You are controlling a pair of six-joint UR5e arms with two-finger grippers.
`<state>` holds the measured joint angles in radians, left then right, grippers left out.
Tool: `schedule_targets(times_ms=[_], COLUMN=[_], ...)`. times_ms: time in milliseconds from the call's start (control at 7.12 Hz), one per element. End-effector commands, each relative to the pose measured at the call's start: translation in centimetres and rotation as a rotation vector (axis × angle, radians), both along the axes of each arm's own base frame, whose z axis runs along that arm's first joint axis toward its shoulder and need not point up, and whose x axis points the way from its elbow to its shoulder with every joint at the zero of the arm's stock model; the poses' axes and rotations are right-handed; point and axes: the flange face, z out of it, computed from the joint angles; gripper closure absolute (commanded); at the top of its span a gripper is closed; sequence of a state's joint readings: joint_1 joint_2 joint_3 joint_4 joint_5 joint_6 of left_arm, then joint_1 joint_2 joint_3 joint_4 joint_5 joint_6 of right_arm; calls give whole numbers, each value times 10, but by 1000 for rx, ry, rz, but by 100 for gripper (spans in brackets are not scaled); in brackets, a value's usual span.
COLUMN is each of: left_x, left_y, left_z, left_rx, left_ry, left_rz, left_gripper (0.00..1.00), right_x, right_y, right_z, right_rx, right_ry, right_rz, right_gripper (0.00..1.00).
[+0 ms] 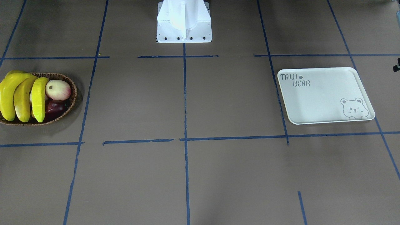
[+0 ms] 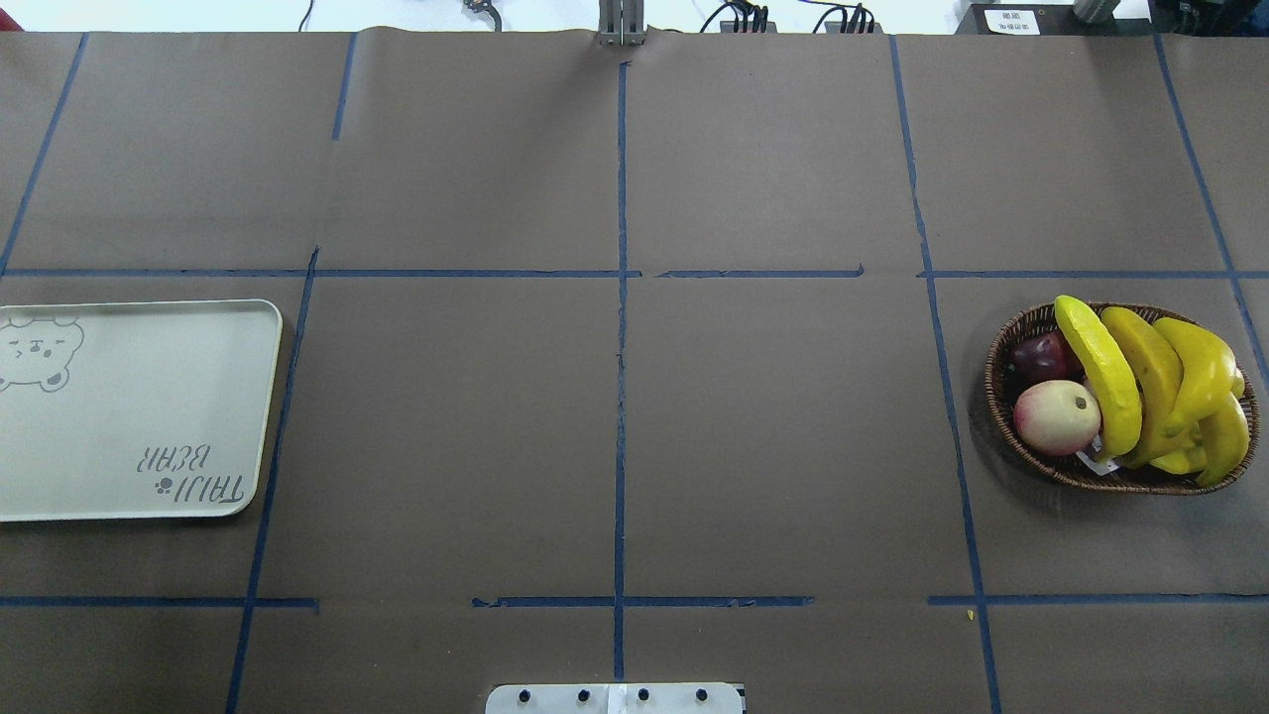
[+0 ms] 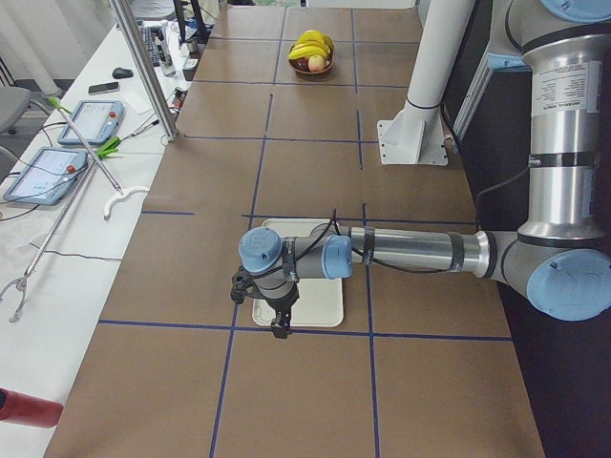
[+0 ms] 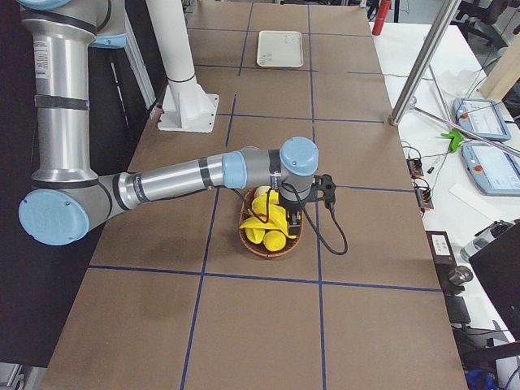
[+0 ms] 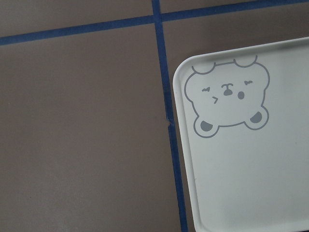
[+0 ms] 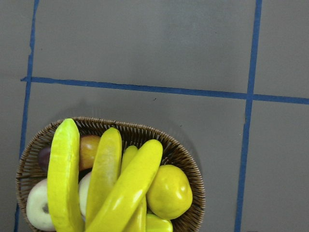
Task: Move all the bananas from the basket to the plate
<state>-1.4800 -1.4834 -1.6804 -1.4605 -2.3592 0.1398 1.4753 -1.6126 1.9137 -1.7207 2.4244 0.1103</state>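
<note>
Well, the job looks unstarted. At the left the plate (image 2: 139,416) is bare but for "TAIJI BEAR" and a bear face (image 2: 35,352), and the left claw (image 3: 277,315) hangs above it. All the bananas (image 2: 1100,372) lie in the basket (image 2: 999,397) at the right, under the right claw (image 4: 296,207). I cannot tell either claw's spread. Next, I'd say, the right one must drop onto a banana.

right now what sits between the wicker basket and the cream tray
Nothing. In the overhead view, only bare brown table crossed by blue tape lines lies between the oval brown wicker basket and the pale cream rectangular tray.
</note>
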Motion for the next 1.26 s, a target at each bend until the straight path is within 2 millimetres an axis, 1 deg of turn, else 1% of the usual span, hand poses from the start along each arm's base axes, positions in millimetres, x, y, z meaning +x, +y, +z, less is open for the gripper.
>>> schedule_targets(times_ms=[0, 141, 281, 422, 562, 703, 843, 984, 1124], left_x=[1, 1, 2, 4, 5, 5, 5, 5, 5], left_y=[0, 0, 0, 0, 0, 0, 0, 0, 0], left_z=[0, 0, -1, 0, 0, 0, 0, 0, 0], left_rx=[-1, -1, 1, -1, 0, -1, -2, -2, -1], left_ry=[1, 0, 2, 0, 2, 1, 1, 0, 1], left_rz=[2, 3, 3, 8, 10, 9, 9, 9, 10], left_gripper=[0, 0, 0, 0, 0, 0, 0, 0, 0], right_x=[-41, -46, -60, -83, -97, -102, -112, -130, -143], right_y=[11, 15, 30, 45, 56, 69, 74, 76, 79], right_z=[-48, -48, -33, -22, -11, 2, 2, 3, 12], right_rx=[-97, -128, -125, -107, -139, -199, -207, -210, -209], right_ry=[71, 64, 62, 48, 13, 25, 18, 44, 73], right_rz=[122, 164, 224, 296, 335, 362, 371, 373, 360], right_gripper=[1, 1, 1, 1, 2, 3, 3, 3, 3])
